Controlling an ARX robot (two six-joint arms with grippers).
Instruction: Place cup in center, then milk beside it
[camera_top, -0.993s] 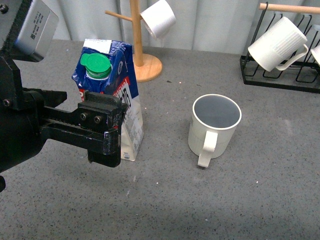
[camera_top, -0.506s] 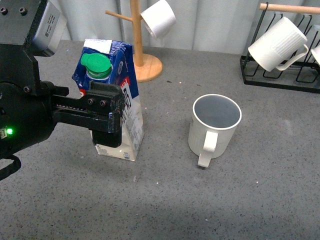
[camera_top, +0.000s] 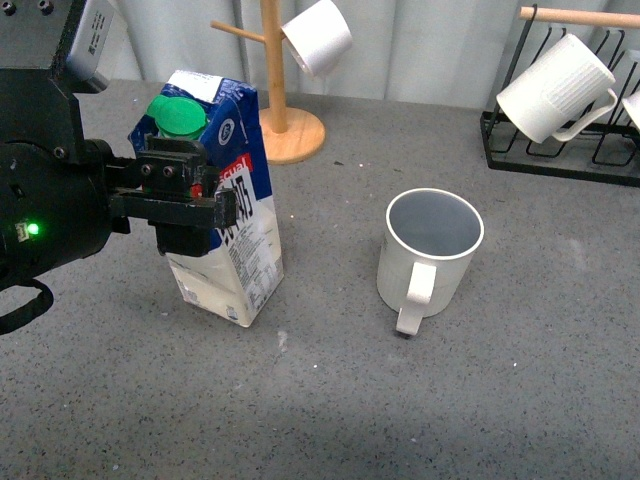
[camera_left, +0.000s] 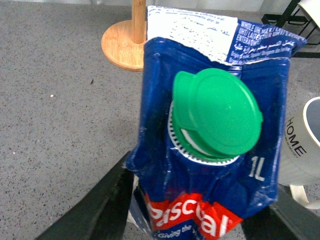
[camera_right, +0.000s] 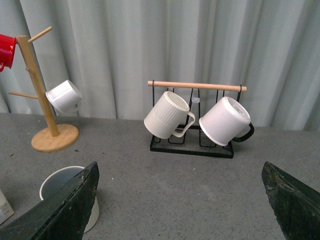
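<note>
Front view: cup (camera_top: 430, 255) stands about mid counter (camera_top: 500, 400) so step one looks done, left gripper (camera_top: 185, 212) jaws clamped on the tilted milk (camera_top: 248, 250), apart to the cup's left, not yet set beside it; right gripper (camera_right: 180, 200) jaws spread, empty.

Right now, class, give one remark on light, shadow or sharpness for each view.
Front view: soft even light, faint shadow by the cup; the left gripper is near-black. Left wrist view: the milk carton and green cap are sharp. Right wrist view: right gripper, fingers dark and soft-edged; ribbed mug crisp.
</note>
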